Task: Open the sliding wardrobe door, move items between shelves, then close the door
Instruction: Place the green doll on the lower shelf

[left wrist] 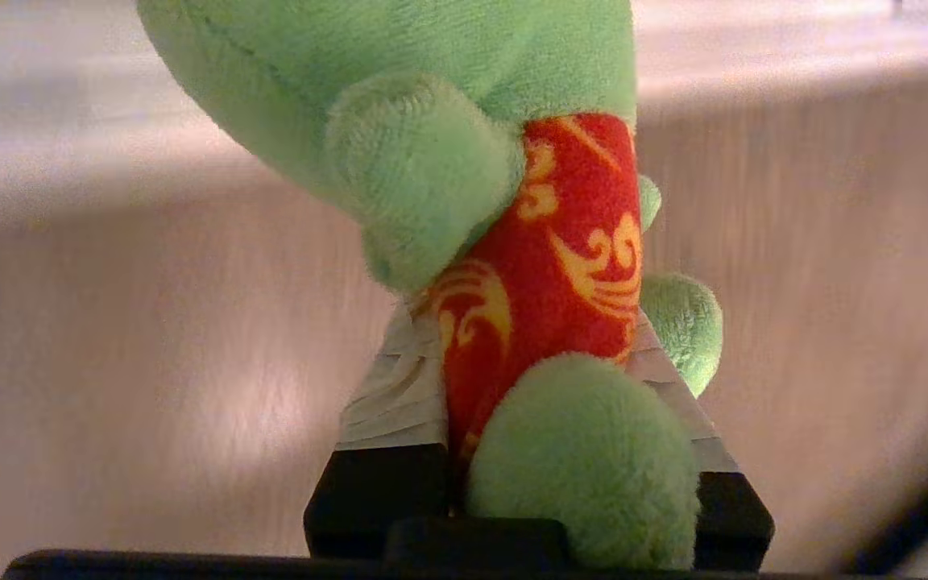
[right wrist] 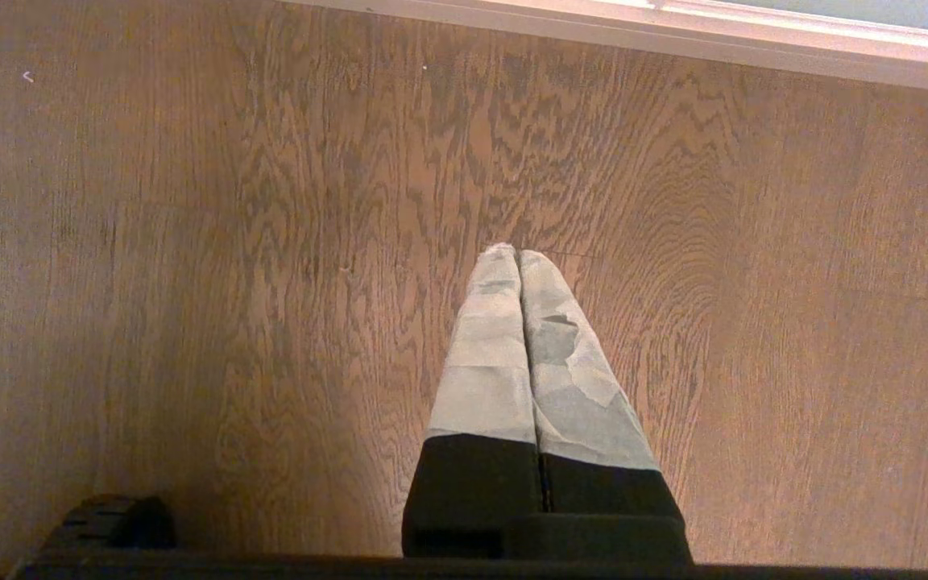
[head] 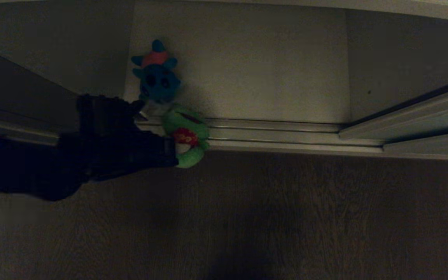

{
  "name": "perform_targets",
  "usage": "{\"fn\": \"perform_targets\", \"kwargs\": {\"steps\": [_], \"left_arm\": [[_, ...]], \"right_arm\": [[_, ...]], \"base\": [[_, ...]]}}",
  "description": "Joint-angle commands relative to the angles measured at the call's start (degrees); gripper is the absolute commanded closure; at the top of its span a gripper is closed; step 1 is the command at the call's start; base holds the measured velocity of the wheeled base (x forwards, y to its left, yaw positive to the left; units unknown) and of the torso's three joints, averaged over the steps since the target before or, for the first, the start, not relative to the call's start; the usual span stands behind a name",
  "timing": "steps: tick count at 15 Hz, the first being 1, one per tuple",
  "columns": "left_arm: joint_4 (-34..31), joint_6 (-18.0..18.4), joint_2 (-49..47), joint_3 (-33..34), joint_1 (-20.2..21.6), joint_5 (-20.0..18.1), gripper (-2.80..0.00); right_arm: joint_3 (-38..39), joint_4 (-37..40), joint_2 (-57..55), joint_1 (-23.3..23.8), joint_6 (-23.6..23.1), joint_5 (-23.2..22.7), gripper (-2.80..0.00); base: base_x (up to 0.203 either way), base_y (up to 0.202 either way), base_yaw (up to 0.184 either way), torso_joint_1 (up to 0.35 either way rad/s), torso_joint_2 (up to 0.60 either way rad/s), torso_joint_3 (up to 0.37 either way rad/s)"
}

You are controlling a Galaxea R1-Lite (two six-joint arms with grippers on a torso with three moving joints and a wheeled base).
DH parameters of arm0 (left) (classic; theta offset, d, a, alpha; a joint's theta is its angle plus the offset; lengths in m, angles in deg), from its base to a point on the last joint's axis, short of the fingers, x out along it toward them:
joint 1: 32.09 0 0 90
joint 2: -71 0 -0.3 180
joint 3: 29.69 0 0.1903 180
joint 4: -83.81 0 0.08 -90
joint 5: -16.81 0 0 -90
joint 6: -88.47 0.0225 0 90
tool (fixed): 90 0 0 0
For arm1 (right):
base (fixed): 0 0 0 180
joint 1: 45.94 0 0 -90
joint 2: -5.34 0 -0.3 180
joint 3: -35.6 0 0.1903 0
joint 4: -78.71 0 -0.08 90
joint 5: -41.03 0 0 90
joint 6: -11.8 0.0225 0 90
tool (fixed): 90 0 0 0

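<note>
Head view, left to right: my left arm comes in from the left edge, and the left gripper (head: 172, 149) sits at centre-left, pinching the frog (head: 187, 136) by its red chest. The frog hangs over the metal track (head: 278, 134), at the threshold between the wood floor (head: 286, 217) and the wardrobe's bottom shelf (head: 247, 70). Just above the frog, in the upper left of the frame, the blue toy (head: 156, 76) lies on that shelf, close to the frog; I can't tell if they touch. At the right edge the door (head: 422, 112) slants in, slid aside, so the opening is clear.

In the left wrist view, the taped fingers (left wrist: 387, 395) press into the frog's (left wrist: 544, 266) red patch from both sides.

In the right wrist view, the right gripper (right wrist: 519, 262) points at bare floor, pads pressed together, holding nothing; that arm looks parked.

By my reckoning, the door-opening step is done and I'm mid-transfer with the frog. No higher shelf is in view. What is left is placing the frog, then sliding the door shut.
</note>
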Motion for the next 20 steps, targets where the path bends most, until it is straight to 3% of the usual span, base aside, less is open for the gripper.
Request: {"fn": "perform_targets", "kwargs": {"steps": [1,12,20], "left_arm": [[1.5,-1.0,-9.8,-8.5,-1.9,2.4,0.00],[19.2,-2.4,-30.1,-36.7,-4.7,13.7,0.00],[19.4,-2.0,-37.2,-50.9,-7.9,16.3,0.00]], "right_arm": [[-0.1,0.0,0.2,0.0,0.0,0.0,0.00],[0.0,0.0,0.2,0.0,0.0,0.0,0.00],[0.0,0.0,0.2,0.0,0.0,0.0,0.00]], "base": [[0.000,0.000,0.000,0.000,0.00,0.000],[0.000,0.000,0.000,0.000,0.00,0.000],[0.000,0.000,0.000,0.000,0.00,0.000]]}}
